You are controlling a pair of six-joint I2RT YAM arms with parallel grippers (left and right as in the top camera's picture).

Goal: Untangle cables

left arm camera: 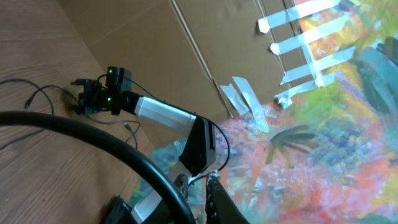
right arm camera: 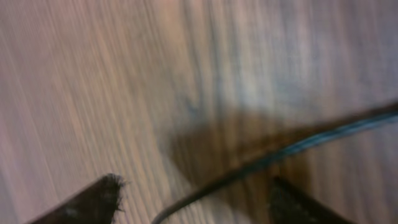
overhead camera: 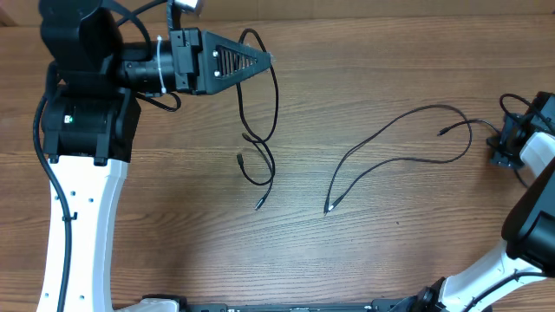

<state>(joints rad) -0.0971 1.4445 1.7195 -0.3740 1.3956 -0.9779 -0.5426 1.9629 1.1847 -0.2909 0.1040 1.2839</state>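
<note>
The left end effector (overhead camera: 265, 59), upper left, is closed on the first cable (overhead camera: 276, 91), which trails down-frame in loops over the table (overhead camera: 390, 260). The second cable (overhead camera: 408, 117) lies centre-right, well apart from the first. One strand passes between the spread fingers of the right end effector (overhead camera: 494, 146) at the right edge. Taped cardboard (left arm camera: 155, 50) stands beyond the table.

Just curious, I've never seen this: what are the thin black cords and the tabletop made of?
The cables look rubber- or plastic-sheathed: thin, matte black, lying in loose curves. The table looks like wood or wood-print laminate: brown grain lines, slight sheen; I cannot tell which.
</note>
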